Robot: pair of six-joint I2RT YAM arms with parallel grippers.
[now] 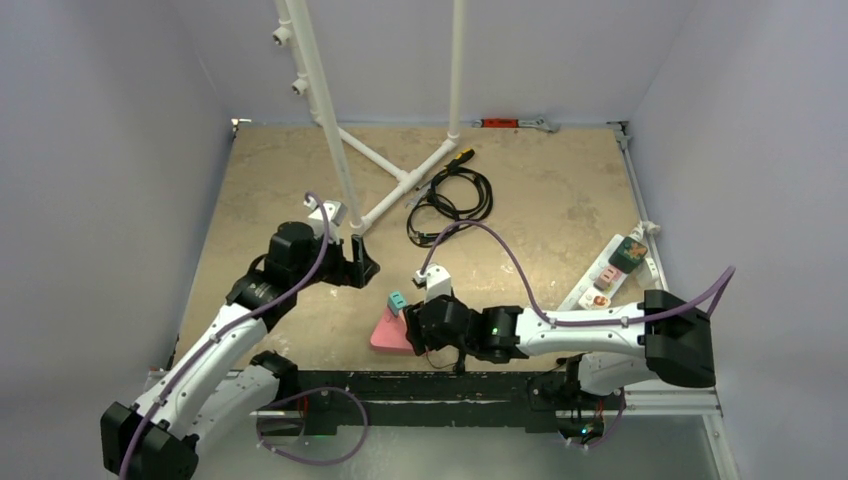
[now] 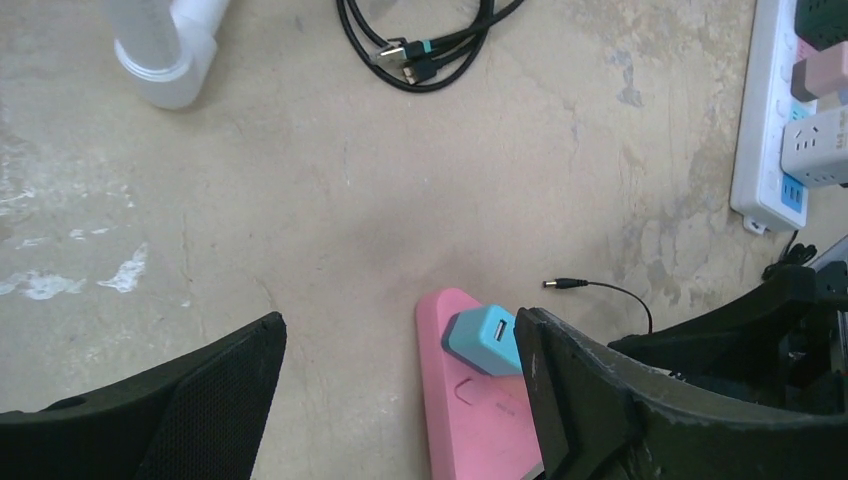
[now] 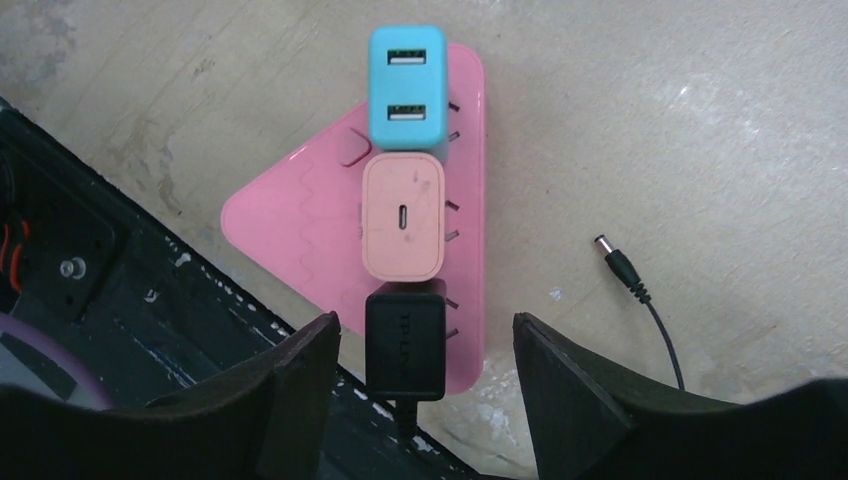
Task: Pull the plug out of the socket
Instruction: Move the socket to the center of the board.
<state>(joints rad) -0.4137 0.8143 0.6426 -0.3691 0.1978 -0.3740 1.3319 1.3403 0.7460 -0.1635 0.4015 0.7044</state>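
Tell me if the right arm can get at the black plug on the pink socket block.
Probably yes: the right gripper hangs open directly over the black plug, nothing between them; the peach plug sits close beside it.

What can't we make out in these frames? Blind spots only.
- Right wrist: the black adapter has a cord that leaves the bottom edge between the right gripper fingers; where it runs is unseen.
- Left wrist: the left gripper finger covers the pink power strip beyond the blue charger.
- Top external: the right arm hides the peach charger and black adapter.
- All views: how firmly any of them is seated.
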